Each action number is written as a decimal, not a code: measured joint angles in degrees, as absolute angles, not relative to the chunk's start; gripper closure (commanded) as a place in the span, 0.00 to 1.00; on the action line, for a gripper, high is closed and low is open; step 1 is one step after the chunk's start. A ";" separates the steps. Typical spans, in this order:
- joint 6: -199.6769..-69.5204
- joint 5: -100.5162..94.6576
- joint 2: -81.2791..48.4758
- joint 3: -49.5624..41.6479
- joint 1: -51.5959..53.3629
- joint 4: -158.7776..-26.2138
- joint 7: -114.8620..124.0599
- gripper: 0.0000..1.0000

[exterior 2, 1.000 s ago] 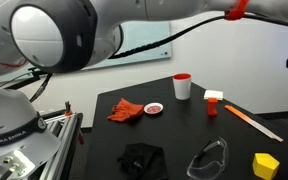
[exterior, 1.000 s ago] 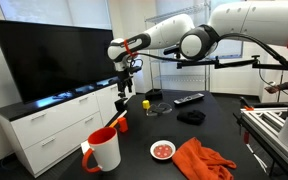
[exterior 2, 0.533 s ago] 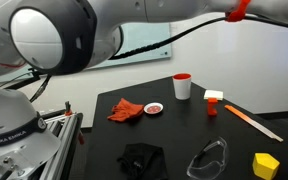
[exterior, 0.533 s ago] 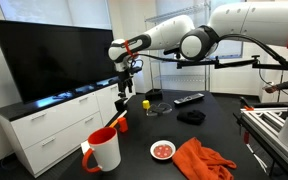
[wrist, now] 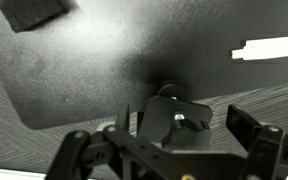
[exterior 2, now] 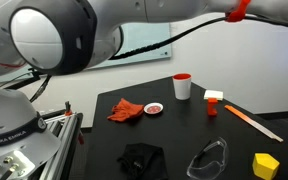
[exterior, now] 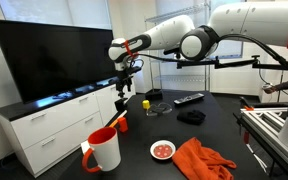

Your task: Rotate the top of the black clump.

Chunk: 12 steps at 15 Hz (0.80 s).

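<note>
End effector [exterior: 125,85] is released, jaws wide, holding nothing. It hangs over the black clump [exterior: 121,103], which stands at the far corner of the counter [exterior: 224,125] by the TV [exterior: 54,55]. In the wrist view the knobbed top [wrist: 179,116] sits between the fingers [wrist: 76,150], slightly right of centre.

Risks, left to right:
- The clump sits right at the counter edge, with carpet [wrist: 24,140] below. An off-centre close could shove or tip it outward.
- The finger toward the frame's left looks farther from the knob, so the opposite pad probably lands first. The whole fixture may then twist instead of just the top.
- The yellow block [exterior: 144,103] is near on the other side. Wide jaws should clear it on the way down.

Hard to read:
- Exterior view: the clump is small, dark on dark. Can't tell the height gap to the fingers.
- Exterior view with the arm [exterior 2: 74,35] up close: clump and end effector are out of frame.
- Wrist view: the clump's body is hidden under its top and the fingertips are blurred. Can't identify the white strip [wrist: 269,47].
</note>
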<state>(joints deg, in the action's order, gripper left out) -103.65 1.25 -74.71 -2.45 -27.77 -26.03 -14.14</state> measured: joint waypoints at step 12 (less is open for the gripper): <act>-105.93 1.75 -75.35 -2.04 -27.18 -26.09 -8.33 0.00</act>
